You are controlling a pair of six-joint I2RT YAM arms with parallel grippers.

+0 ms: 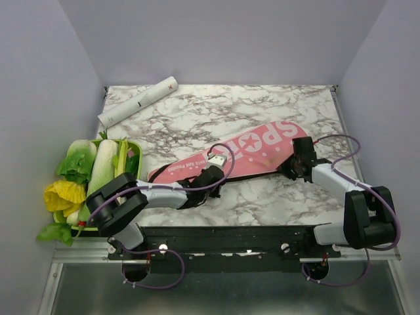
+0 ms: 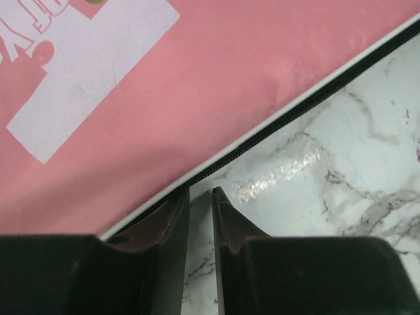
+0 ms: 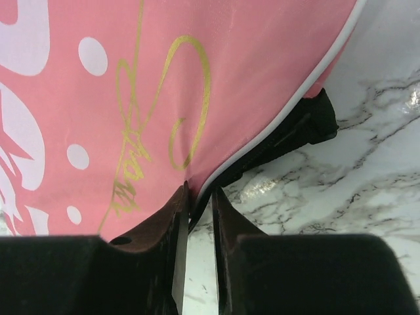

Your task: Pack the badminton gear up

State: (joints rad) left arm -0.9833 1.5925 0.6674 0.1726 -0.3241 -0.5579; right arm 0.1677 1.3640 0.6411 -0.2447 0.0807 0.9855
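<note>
I saw the long pink racket-shaped cover (image 1: 262,152) as smooth, matt cloth edged with white piping. The white marble-patterned tabletop (image 1: 197,115) looked polished and caught glossy glints. The white cylindrical tube (image 1: 138,102) appeared smooth and matt.

Soft, even light from above fills the overhead view. The arms cast only faint, short shadows on the surface (image 1: 262,111), and detail stays sharp out to the edges. Both wrist views are bright and well focused on the cover (image 2: 216,85). Small glossy patches of glare lie on the marble near it. The left tool (image 2: 200,191) and right tool (image 3: 200,191) show as dark, underexposed shapes with slightly soft edges.
</note>
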